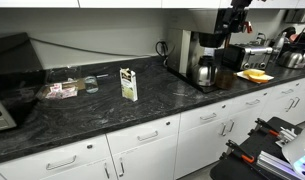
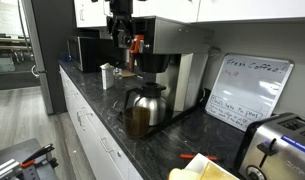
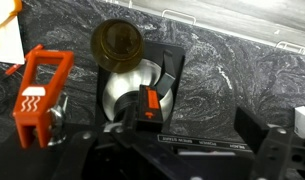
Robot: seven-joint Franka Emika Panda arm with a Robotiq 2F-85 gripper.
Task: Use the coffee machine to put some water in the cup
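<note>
Wrist view: you look straight down on a steel carafe (image 3: 130,88) with a black handle, sitting on the coffee machine's (image 2: 167,60) dark base. The cup (image 3: 117,42), round and amber-tinted, shows just beyond the carafe. An orange lever (image 3: 37,95) stands off to one side over the dark marbled counter (image 3: 232,70). Your fingers (image 3: 260,140) are spread wide, holding nothing. In both exterior views the arm hangs above the machine.
</note>
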